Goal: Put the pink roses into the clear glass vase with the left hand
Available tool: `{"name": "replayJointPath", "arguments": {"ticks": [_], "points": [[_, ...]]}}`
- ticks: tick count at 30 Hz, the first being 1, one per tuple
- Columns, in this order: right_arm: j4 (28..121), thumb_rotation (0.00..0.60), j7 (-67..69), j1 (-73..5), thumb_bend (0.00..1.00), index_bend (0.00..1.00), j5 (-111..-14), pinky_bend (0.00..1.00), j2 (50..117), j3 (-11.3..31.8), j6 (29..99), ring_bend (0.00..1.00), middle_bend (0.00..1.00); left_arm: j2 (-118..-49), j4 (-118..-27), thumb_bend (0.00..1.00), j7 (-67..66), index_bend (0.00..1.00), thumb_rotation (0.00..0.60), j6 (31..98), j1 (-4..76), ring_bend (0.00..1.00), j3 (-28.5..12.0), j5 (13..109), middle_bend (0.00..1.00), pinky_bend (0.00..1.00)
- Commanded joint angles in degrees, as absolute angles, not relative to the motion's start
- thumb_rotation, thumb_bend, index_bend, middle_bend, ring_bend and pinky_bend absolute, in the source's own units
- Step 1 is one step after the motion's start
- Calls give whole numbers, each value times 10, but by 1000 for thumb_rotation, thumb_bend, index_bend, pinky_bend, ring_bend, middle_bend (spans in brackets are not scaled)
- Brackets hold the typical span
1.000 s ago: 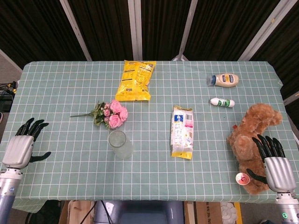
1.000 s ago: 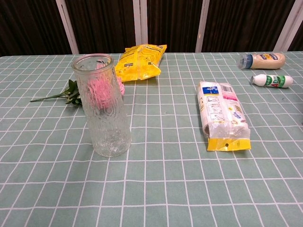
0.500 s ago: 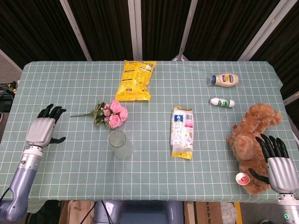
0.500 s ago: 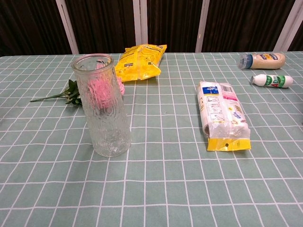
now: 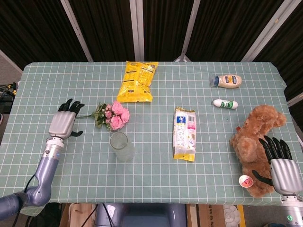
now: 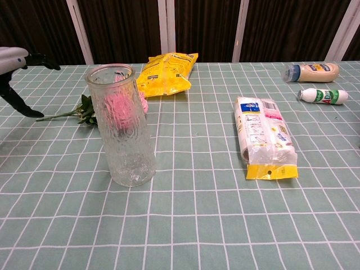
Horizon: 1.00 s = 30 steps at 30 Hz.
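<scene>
The pink roses (image 5: 116, 115) lie flat on the green checked cloth, their green stem (image 5: 84, 116) pointing left; through the glass they show as roses (image 6: 117, 108) in the chest view. The clear glass vase (image 5: 121, 145) stands upright just in front of them, the vase (image 6: 122, 126) empty. My left hand (image 5: 63, 123) hovers open, fingers spread, at the stem's left end; only the left hand's edge (image 6: 14, 64) shows in the chest view. My right hand (image 5: 280, 169) hangs open at the table's front right, over a brown teddy bear (image 5: 255, 137).
A yellow snack bag (image 5: 137, 81) lies behind the roses. A white and yellow packet (image 5: 184, 133) lies right of the vase. A mayonnaise bottle (image 5: 227, 81) and a small white bottle (image 5: 225, 103) lie at the back right. A small red-and-white tag lies on the bear's edge.
My left hand has moved from the table's left front edge up and right, reaching the stem end of the roses. The right hand has barely shifted.
</scene>
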<state>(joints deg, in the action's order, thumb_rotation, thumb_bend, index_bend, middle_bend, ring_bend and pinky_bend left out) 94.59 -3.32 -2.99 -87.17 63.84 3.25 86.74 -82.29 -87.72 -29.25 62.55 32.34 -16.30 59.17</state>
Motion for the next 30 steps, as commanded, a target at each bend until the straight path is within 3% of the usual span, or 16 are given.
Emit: {"name": "replayJointPath", "arguments": {"ticks": [1,12,22,30], "points": [[946,600,-36,-29,169,124,-869,0,639,34,868,10,90,-844,-852,151,-302,170,600,619,340,7,-163,582,100,118],[942,600,-43,-31,169,124,-853,0,643,39,860,10,90,-909,-766,150,-285,168,600,579,380,7,-166,549,100,116],[939,600,-59,-34,169,123,-845,0,649,41,853,11,90,-980,-679,150,-223,168,600,584,416,5,-175,592,100,82],[938,600,-63,-37,169,123,-842,0,651,39,846,11,90,-1024,-614,150,-194,176,600,575,438,0,-186,589,100,0]]}}
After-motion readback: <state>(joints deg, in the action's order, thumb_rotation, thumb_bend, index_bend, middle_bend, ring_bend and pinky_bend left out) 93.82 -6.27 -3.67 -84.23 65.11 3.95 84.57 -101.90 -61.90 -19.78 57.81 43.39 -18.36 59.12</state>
